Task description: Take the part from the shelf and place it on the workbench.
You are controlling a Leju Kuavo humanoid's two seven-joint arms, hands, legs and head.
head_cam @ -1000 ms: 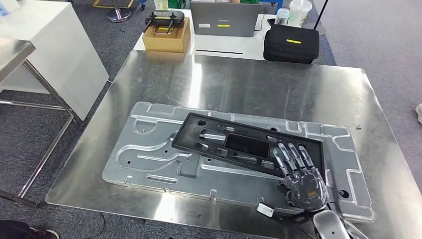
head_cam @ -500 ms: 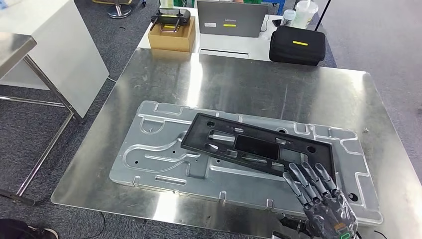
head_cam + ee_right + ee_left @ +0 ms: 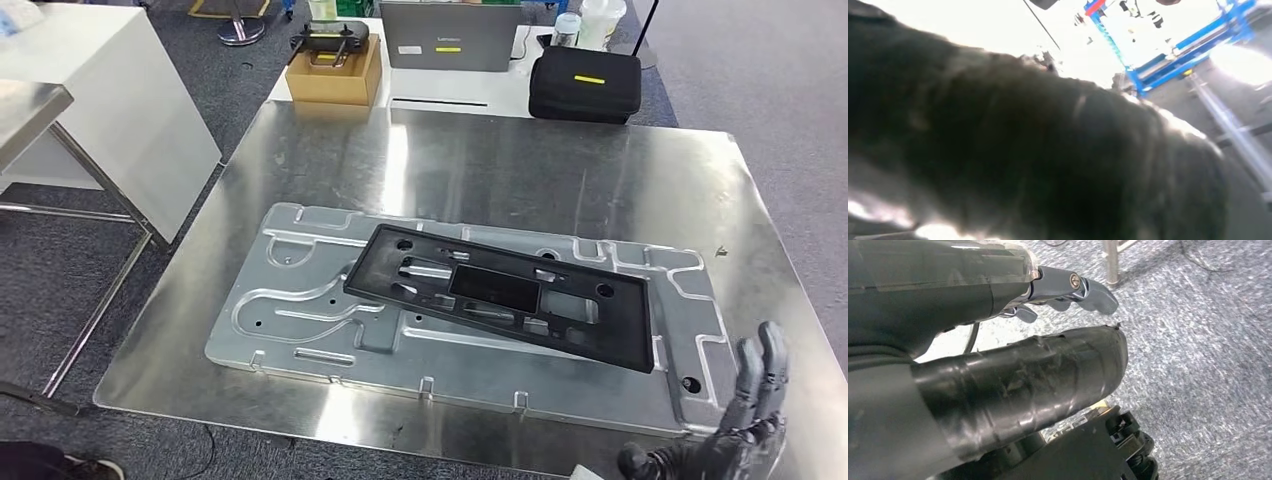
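Note:
The black frame-shaped part (image 3: 500, 295) lies flat and slightly askew on a large silver plate (image 3: 300, 310) that rests on the steel workbench (image 3: 500, 170). My right hand (image 3: 742, 430) is at the bench's near right corner, off the part, fingers apart and pointing up, holding nothing. In the right wrist view the right hand (image 3: 1023, 150) is a dark blur close to the lens. My left hand (image 3: 998, 375) hangs over grey carpet, its taped thumb and fingers (image 3: 1083, 287) stretched out with nothing in them.
Beyond the bench's far edge stand a cardboard box (image 3: 335, 72) with a dark device on top, a laptop (image 3: 450, 35) and a black case (image 3: 585, 85). A white table (image 3: 100, 90) stands to the left. A blue frame (image 3: 1168, 65) appears in the right wrist view.
My right hand has drawn back from the part's near right end toward the bench's near right corner. The part stays on the plate. The camera shifted slightly.

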